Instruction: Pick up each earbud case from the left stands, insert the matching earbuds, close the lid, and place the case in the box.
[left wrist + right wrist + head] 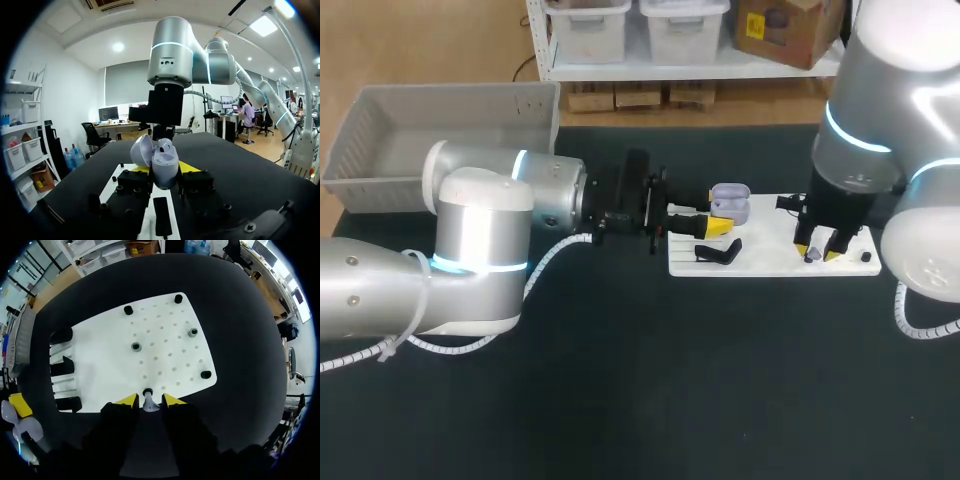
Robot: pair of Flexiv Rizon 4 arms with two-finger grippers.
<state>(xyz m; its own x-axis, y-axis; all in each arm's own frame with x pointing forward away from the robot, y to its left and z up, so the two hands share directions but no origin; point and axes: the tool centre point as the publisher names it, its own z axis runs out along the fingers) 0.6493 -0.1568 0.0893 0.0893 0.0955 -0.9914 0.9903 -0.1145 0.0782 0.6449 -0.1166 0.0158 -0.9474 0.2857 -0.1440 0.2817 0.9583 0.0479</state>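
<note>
Left arm: comes in along the near-left part of the tabletop [620, 400] and lies level, so its end effector meets the case from the side, not from above.
Board: a white pegboard [150, 340] lies past the tabletop's middle, toward the right edge, and carries the stands and earbud seats.
Right end effector [818, 252]: points straight down over the board's right end, yellow tips close on either side of a small pale earbud [148, 403]. It doesn't look pinched between them yet, probably to be gripped upright so the stem can drop into the case.
Seats: two grey ringed seats [136, 346] on the board show nothing in them.
Stands: black stands [62, 367] line the board's left end. None visibly holds a case.
Left end effector [165, 170]: clamped on the lower half of the lilac earbud case [164, 159], just above the board's left end.
Case: held off the stands with the lid swung open and the cavity facing up, which I take to be a steady target for the other arm.
Step in hand: insertion, I judge. The earbud is well apart from the case, at the board's opposite end.
Box: a grey slotted box [380, 140] sits at the far-left corner, on the left arm's side for the drop-off. I see no case in it.
</note>
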